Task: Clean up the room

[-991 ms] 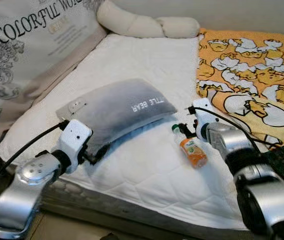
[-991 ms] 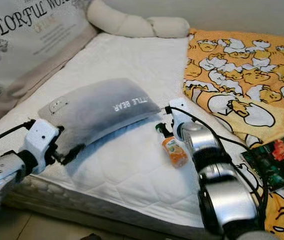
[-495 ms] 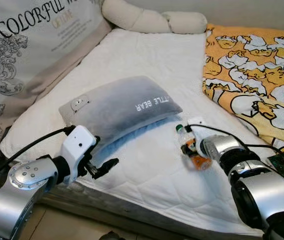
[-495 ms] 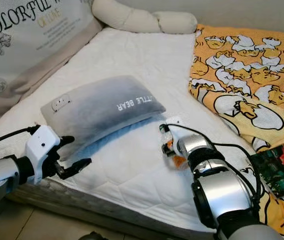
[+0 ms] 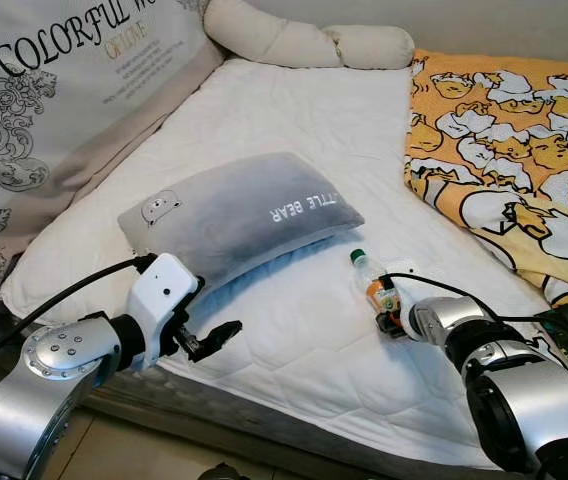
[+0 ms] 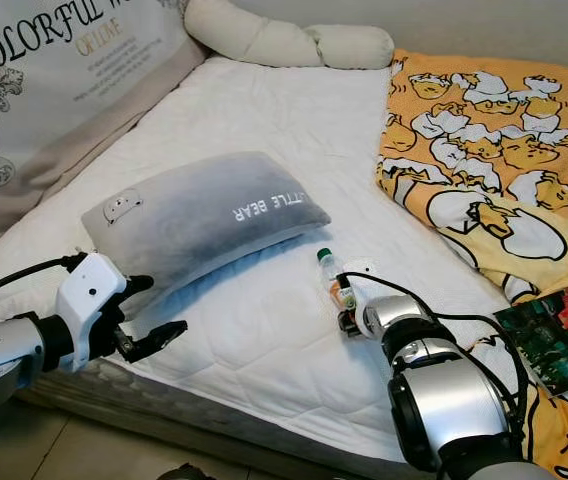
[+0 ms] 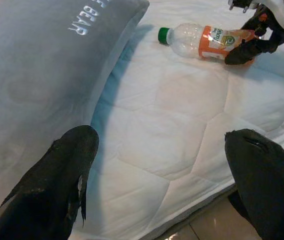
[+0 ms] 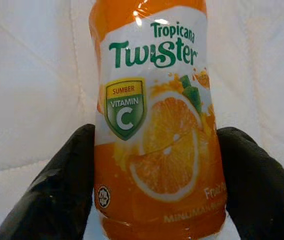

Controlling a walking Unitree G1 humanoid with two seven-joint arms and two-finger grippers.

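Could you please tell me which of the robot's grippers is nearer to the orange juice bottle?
Right. The right gripper has a finger on each side of the orange juice bottle; the left gripper hovers open beside the grey pillow.

One orange-juice bottle (image 5: 376,294) lies between the right claw's (image 8: 157,185) two black fingers; one grey pillow (image 5: 234,215) sits just beyond the left claw (image 5: 212,337); one yellow duck blanket (image 5: 509,150); one long cream bolster (image 5: 304,42); one printed cushion (image 5: 54,90); one dark book (image 6: 554,335).

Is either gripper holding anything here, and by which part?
The right gripper clasps the orange-labelled plastic juice bottle at its lower body, on the white mattress. The left gripper is open, holding nothing.
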